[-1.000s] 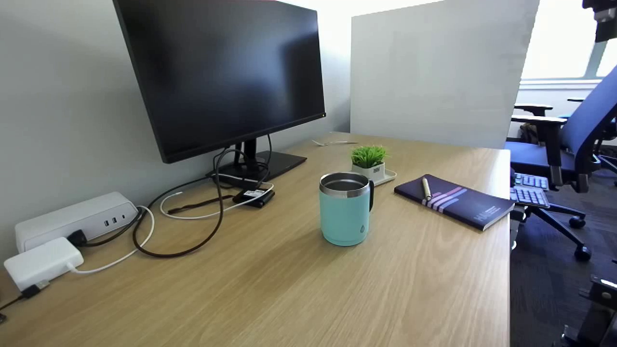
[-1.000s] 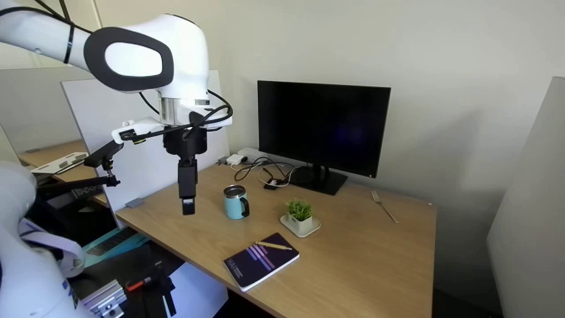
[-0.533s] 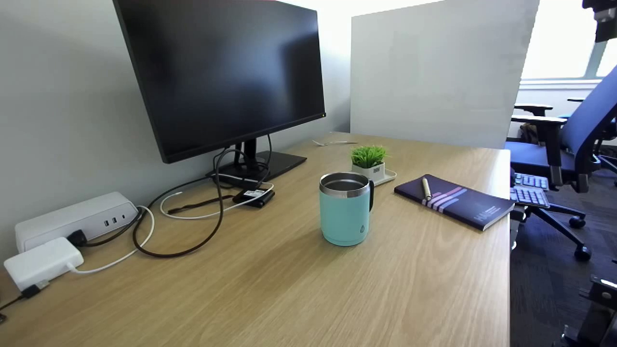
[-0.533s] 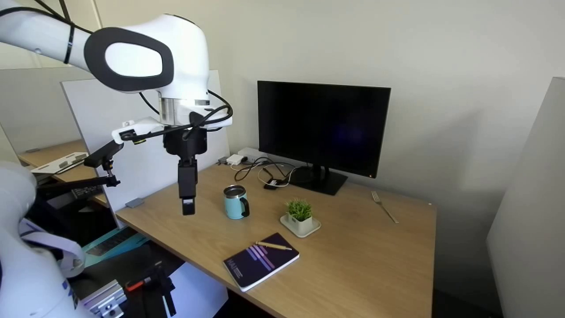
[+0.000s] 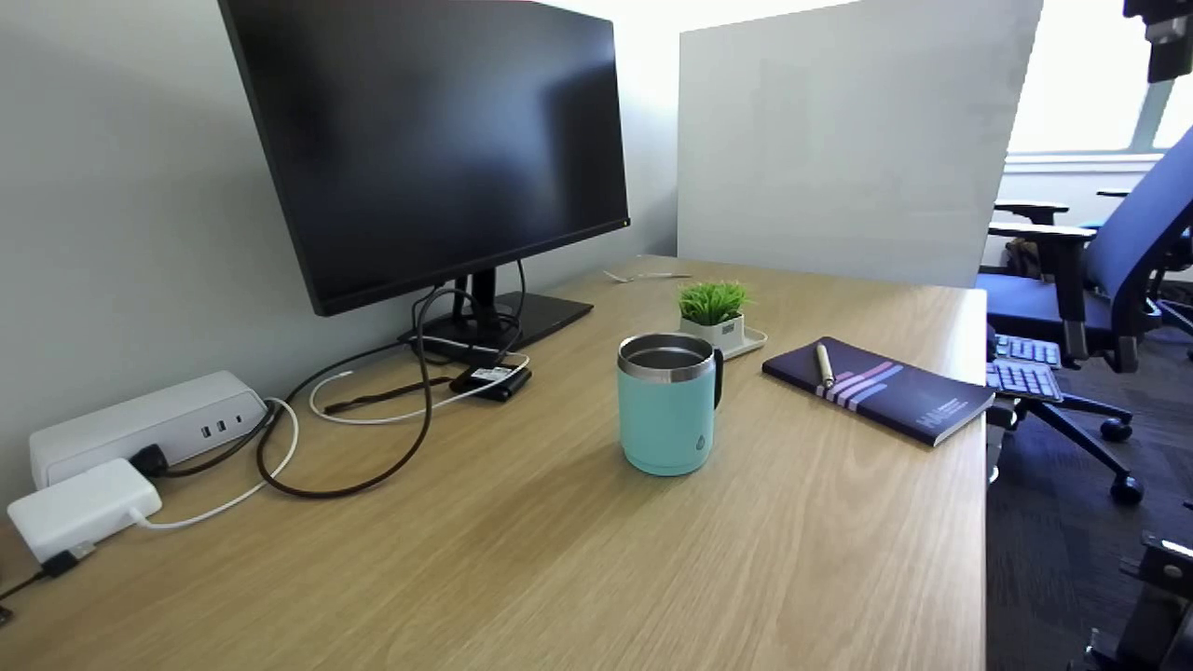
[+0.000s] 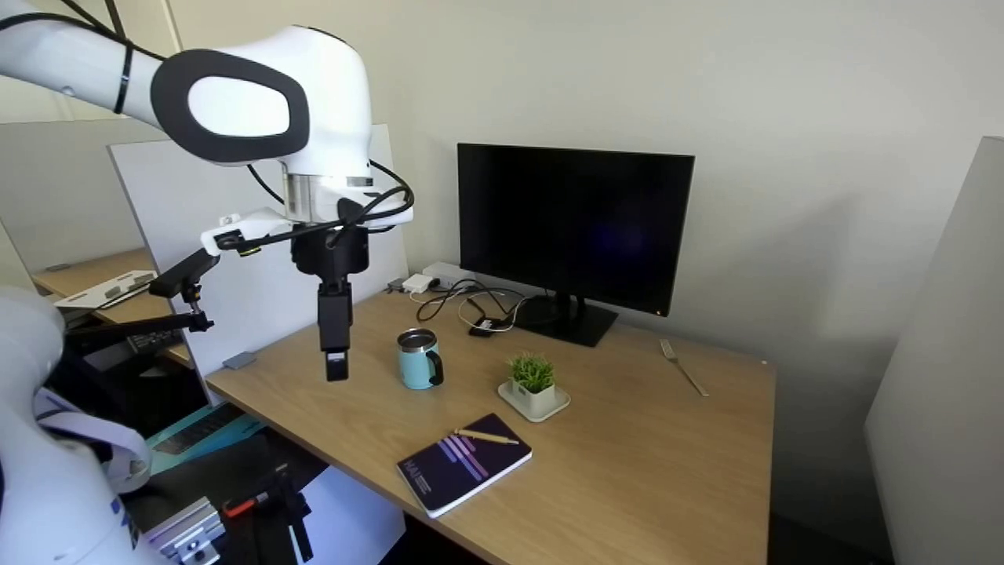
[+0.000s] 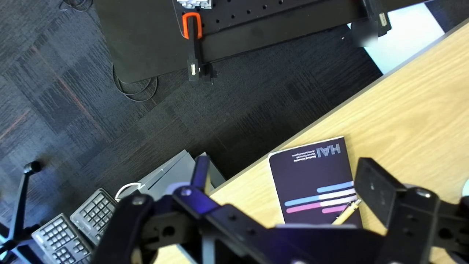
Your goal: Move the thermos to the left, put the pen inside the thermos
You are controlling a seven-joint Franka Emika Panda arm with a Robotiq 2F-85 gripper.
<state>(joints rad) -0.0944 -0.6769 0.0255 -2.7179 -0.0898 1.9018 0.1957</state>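
Two fingers (image 7: 373, 183) stand wide apart: hand (image 7: 287, 172) released, pointing down, high and clear of the surface (image 6: 651, 471). That spread reads in the wrist view only; an exterior view adds the arm (image 6: 259, 102), with the hand side-on. Pen (image 6: 486, 436) lying on the notebook (image 6: 467, 467); in the wrist view the hand hides its lower end. Mug (image 6: 416, 369) upright on the surface, near the notebook, not touching it. Dark handle (image 6: 439, 369) fullest in an exterior view; wrist view gives a teal sliver (image 7: 466, 189) at the edge, too little to tell. Potted plant (image 6: 532, 375) on a small tray (image 6: 510, 402), just beside the notebook. Cables (image 5: 322, 494) lie between mug and white box (image 5: 149, 424). Farther: monitor (image 6: 576, 227), fork (image 6: 684, 369). Chair (image 5: 1118, 252) past the surface's edge, its back shown only in an exterior view.
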